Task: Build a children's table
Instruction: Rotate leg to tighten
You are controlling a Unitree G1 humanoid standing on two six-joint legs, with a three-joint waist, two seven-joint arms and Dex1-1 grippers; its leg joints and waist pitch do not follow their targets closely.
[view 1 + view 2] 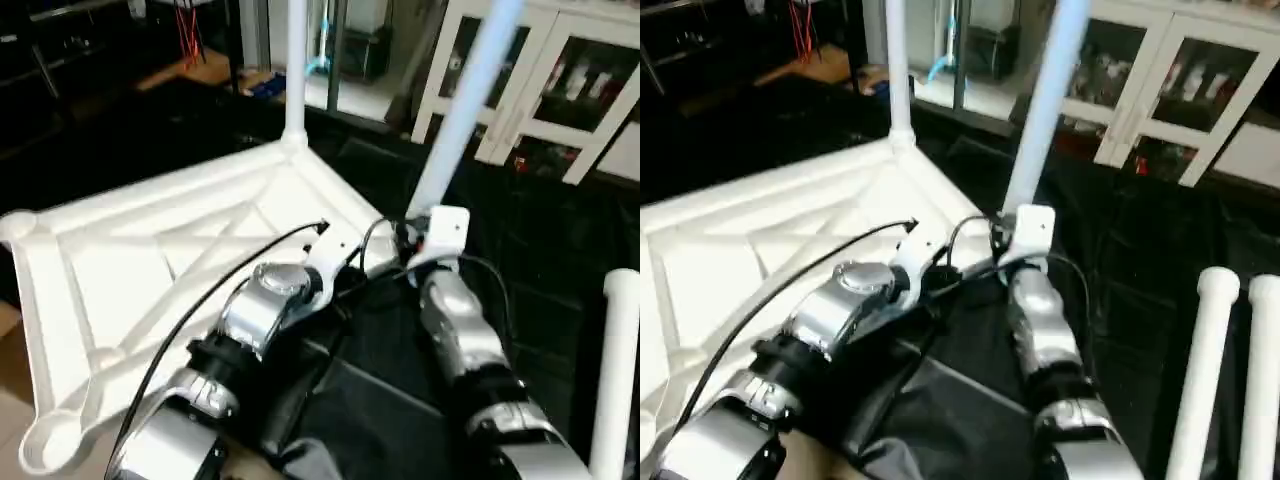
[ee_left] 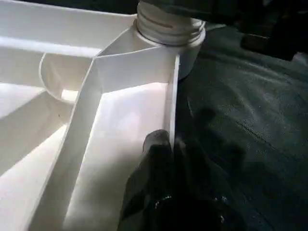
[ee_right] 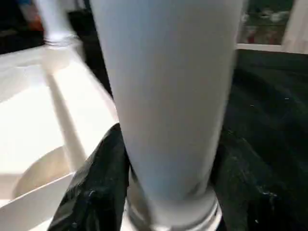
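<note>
Right wrist view: we see the right gripper (image 3: pixel 168 192) clamped around a tilted white tube leg (image 1: pixel 462 120) standing at the near corner socket of the upturned tabletop (image 1: pixel 130 260) on the dark surface (image 1: pixel 560 250). Our left gripper (image 2: pixel 168 159) pinches the tabletop's edge wall between its fingers. Another leg (image 1: pixel 296 70) stands upright in the far corner.

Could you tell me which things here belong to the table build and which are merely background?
Job: tabletop; fitted leg; leg in the right tool; spare legs.
Background: glass-door cabinet; dark floor covering.
</note>
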